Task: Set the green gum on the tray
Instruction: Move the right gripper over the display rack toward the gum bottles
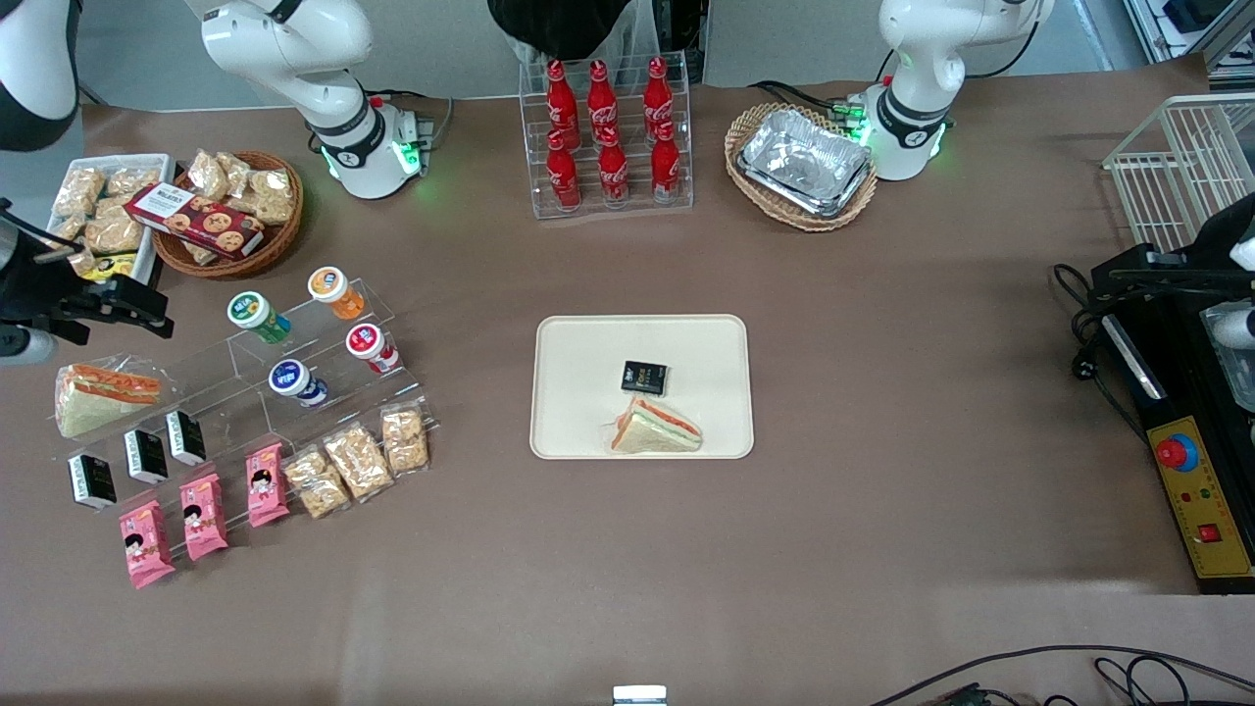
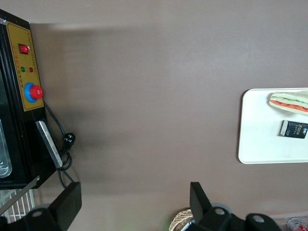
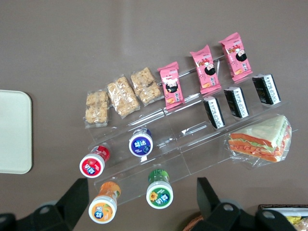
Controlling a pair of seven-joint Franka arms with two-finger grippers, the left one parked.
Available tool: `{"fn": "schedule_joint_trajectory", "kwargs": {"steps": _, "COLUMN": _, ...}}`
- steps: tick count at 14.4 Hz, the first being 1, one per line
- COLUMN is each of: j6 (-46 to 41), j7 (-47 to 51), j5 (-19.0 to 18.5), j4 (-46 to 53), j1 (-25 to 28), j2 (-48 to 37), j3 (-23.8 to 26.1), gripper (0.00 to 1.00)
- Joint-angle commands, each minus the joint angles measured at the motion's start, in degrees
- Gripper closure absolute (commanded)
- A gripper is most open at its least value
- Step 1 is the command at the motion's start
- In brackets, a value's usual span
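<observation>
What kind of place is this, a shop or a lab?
Most likely a robot lab dressed as a snack counter: a clear stepped rack of gum bottles and wrapped snacks, a clear stand of red cola bottles, and an emergency-stop control box. The open gripper hovers high above the table.

Matte brown paper-covered surface (image 1: 882, 412) fills view; pale grey wall strip (image 1: 441, 39) above; even overhead light, soft shadows.

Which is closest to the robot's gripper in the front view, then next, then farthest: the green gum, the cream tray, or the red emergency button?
From the gripper:
1. Green gum, on the clear stepped rack beside it.
2. Cream tray, mid-table.
3. Red emergency button, at the parked arm's end.
</observation>
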Motion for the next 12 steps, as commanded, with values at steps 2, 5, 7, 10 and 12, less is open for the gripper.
{"fn": "schedule_joint_trajectory", "kwargs": {"steps": 2, "j6": -0.42, "j7": 0.01, "j5": 2.74, "j4": 0.22, "j1": -0.19, "j2": -0.28, "j3": -1.15, "gripper": 0.00}}
{"fn": "schedule_joint_trajectory", "kwargs": {"steps": 5, "j6": -0.50, "j7": 0.09, "j5": 2.84, "j4": 0.40, "j1": 0.08, "j2": -0.01, "j3": -1.06, "gripper": 0.00}}
{"fn": "schedule_joint_trajectory", "kwargs": {"steps": 7, "j6": -0.42, "j7": -0.08, "j5": 2.49, "j4": -0.82, "j1": -0.19, "j2": -0.36, "j3": -1.24, "gripper": 0.00}}
{"fn": "schedule_joint_trajectory", "kwargs": {"steps": 10, "j6": 3.07, "j7": -4.99, "j5": 2.23, "j4": -9.84, "j1": -1.77, "j2": -6.31, "j3": -2.20, "gripper": 0.00}}
{"fn": "schedule_joint_trajectory", "kwargs": {"steps": 12, "j6": 8.00, "j7": -7.19, "j5": 1.97, "j4": -19.42, "j1": -3.43, "j2": -12.72, "j3": -2.21, "gripper": 0.00}}
